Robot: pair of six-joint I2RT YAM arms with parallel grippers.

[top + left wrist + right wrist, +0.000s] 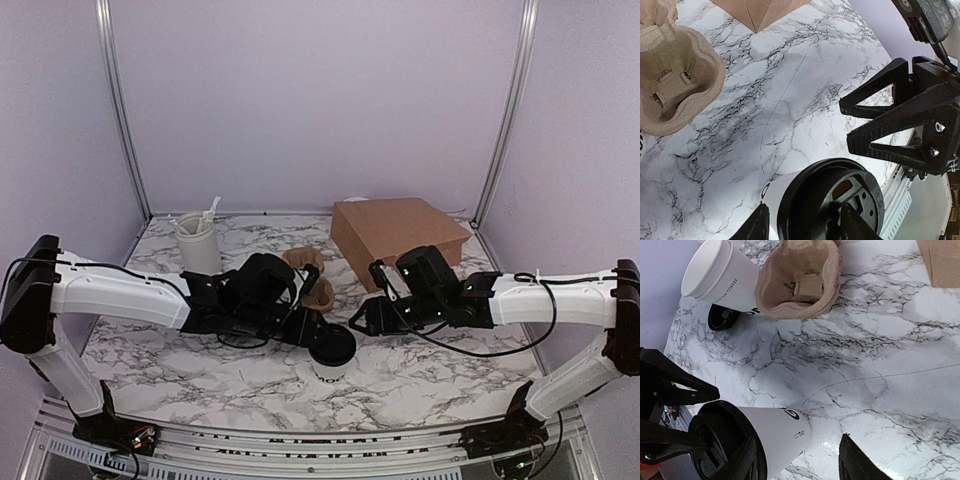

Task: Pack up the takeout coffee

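Stood upright on white marble-pattern table (450, 372): small white paper cup with black plastic lid (332, 352), near edge, in front of brown moulded-pulp carrier (312, 280). Fingertips of left gripper (805, 212) were at the lid; clamped or released, couldn't tell. The right gripper (846, 124) gaped empty just beside the cup.

One camera sits high behind me, looking down and forward over the whole counter (450, 385). My wrist cameras look close past my left pincer (805, 225) and right pincer (800, 462); all share the takeout coffee (332, 352).
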